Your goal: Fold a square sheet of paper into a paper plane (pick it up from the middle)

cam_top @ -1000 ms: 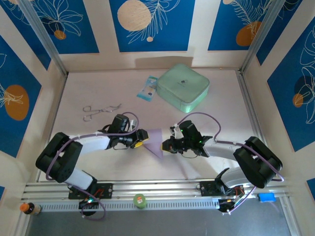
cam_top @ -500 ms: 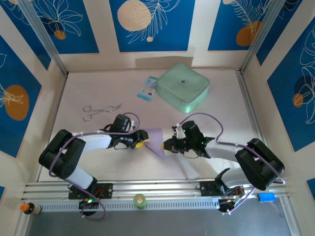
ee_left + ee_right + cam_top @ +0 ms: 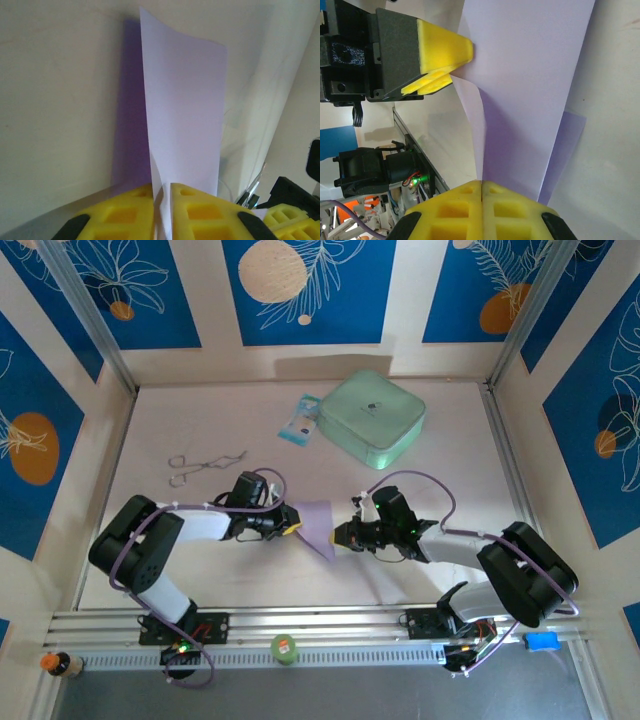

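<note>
Now the paper (image 3: 318,525) is between the two grippers. It is pale lavender and thin, with a sharp point toward the arm bases and a straight far edge. In the left wrist view it rises as a smooth sheet straight ahead of the pads, with a small flap curling between them. A darker purple strip lies just left of it; whether that is shadow or a second layer I cannot tell. The left gripper (image 3: 292,522) is closing on the paper's left edge. The right gripper (image 3: 343,535) is clamped on its right edge, yellow pads pressed together. Well beyond both grippers sits the case (image 3: 375,418), mint green, lid down, contents hidden. The packet (image 3: 299,420) lies just beside its left side.
</note>
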